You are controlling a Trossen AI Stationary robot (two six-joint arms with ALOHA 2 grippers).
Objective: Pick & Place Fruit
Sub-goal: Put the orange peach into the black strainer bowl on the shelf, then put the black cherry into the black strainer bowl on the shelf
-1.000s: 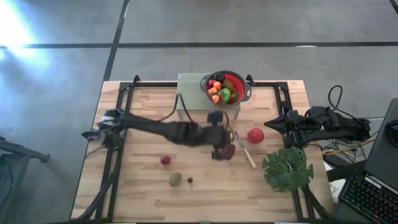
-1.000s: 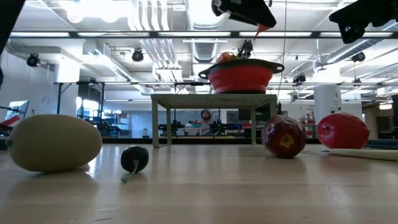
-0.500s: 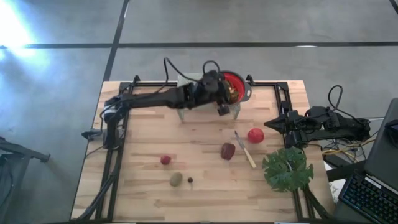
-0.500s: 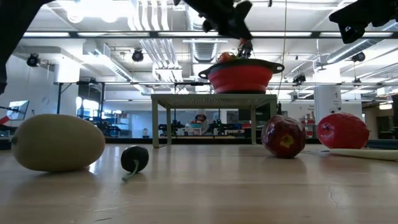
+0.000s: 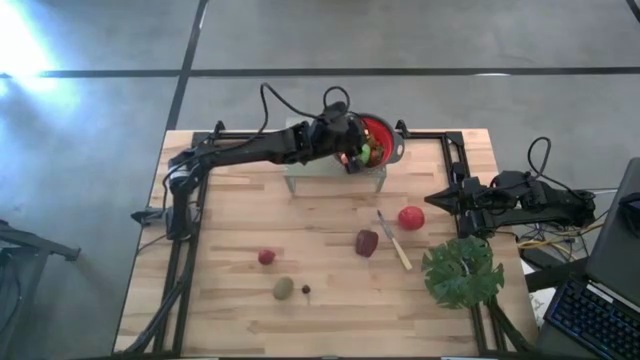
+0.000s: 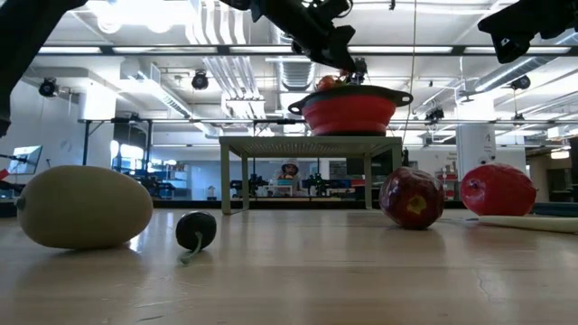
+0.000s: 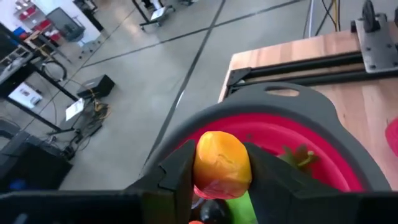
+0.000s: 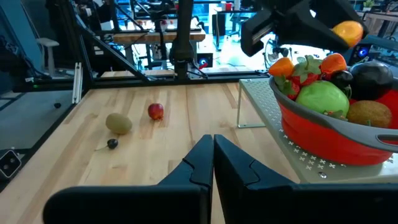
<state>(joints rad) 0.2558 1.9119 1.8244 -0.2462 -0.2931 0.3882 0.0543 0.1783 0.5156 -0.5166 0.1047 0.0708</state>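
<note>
**Left arm over the bowl, orange fruit about to drop**

Left gripper (image 7: 222,177) is above the red bowl (image 5: 385,132), which sits on a small raised stand (image 5: 300,135) at the table's far edge. The jaws pinch an orange-and-red fruit (image 7: 222,163); the left wrist view shows it clamped between both fingers directly over the bowl's inside, so letting go should land it in, not on the rim. The right wrist view shows the same: orange fruit (image 8: 347,30) held just above the pile.

The bowl already holds a heap: green apple (image 8: 323,98), kiwi (image 8: 367,113), a dark fruit (image 8: 372,77), orange pieces. It's stacked high, so a drop could roll something off. Judgement: release low and toward the middle.

Still on the table:
- red apple (image 5: 410,217), beside the knife (image 5: 393,240)
- maroon fruit (image 5: 367,242), on the knife's other side
- small red fruit (image 5: 266,257)
- kiwi (image 5: 283,288) with a dark berry (image 5: 306,290) just beside it

Those five look like the remaining picks. The leaf (image 5: 462,271) lies at the right edge.

Right gripper (image 8: 213,163) is parked at the table's right side, jaws fully closed on nothing, facing across the table and clear of the left arm's path.

Judged step: place phase, with the grip not yet let go.
</note>
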